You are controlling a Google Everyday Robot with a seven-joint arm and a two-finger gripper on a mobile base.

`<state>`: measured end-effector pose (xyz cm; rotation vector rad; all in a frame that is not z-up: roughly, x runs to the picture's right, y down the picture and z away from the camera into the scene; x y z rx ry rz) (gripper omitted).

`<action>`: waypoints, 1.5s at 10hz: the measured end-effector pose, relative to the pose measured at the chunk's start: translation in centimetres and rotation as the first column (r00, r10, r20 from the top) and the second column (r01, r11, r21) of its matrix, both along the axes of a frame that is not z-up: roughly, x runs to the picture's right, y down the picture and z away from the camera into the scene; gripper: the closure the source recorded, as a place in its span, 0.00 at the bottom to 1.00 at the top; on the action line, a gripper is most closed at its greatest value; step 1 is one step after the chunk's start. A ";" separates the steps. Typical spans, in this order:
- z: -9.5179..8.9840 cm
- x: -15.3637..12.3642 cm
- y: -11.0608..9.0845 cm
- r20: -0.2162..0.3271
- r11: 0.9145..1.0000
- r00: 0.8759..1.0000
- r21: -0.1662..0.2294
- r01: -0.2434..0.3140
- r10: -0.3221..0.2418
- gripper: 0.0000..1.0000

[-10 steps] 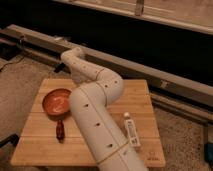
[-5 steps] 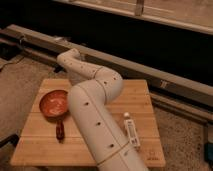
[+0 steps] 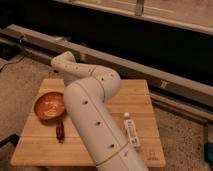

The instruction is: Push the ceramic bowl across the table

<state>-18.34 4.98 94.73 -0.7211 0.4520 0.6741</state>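
Observation:
The ceramic bowl (image 3: 49, 105) is orange-red, round and shallow, and sits on the left part of the table (image 3: 135, 95), a small square top of light wooden planks. My white arm (image 3: 92, 107) rises from the bottom of the view, bends over the table's middle and reaches back left to a joint (image 3: 63, 63) above the bowl. The arm's left flank lies right beside the bowl. My gripper is hidden behind the arm, so it does not show.
A small dark red object (image 3: 60, 131) lies on the table just in front of the bowl. A white tube-like object (image 3: 131, 131) lies at the right front. A long metal rail (image 3: 150, 67) runs behind the table. Gravel-like floor surrounds it.
The arm's upper joint has swung a little to the left and down. The bowl has slid slightly left and toward the table's front.

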 end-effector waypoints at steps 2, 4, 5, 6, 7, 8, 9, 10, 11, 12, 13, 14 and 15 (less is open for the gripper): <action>-0.3 -0.4 0.4 0.015 1.000 1.000 -0.003 0.019 -0.019 0.20; -0.7 -1.1 0.9 0.036 0.999 0.999 -0.006 0.037 -0.037 0.20; -0.8 -1.4 1.1 0.042 0.999 0.998 -0.006 0.044 -0.044 0.20; -1.0 -1.8 1.5 0.052 0.998 0.997 -0.006 0.055 -0.055 0.20; -1.2 -2.1 1.7 0.060 0.998 0.996 -0.006 0.061 -0.061 0.20; -1.4 -2.4 2.0 0.067 0.998 0.995 -0.006 0.069 -0.068 0.20; -1.6 -2.7 2.2 0.076 0.997 0.994 -0.004 0.075 -0.074 0.20; -1.7 -3.0 2.4 0.083 0.997 0.993 -0.003 0.079 -0.078 0.20; -1.8 -3.3 2.5 0.089 0.997 0.993 -0.002 0.080 -0.079 0.20; -2.0 -3.4 2.5 0.094 0.997 0.992 -0.001 0.079 -0.079 0.20; -2.2 -3.8 2.6 0.104 0.997 0.992 -0.002 0.073 -0.073 0.20; -2.4 -4.1 2.5 0.117 0.998 0.991 -0.005 0.062 -0.061 0.20; -2.6 -4.3 2.4 0.127 0.998 0.991 -0.010 0.054 -0.053 0.20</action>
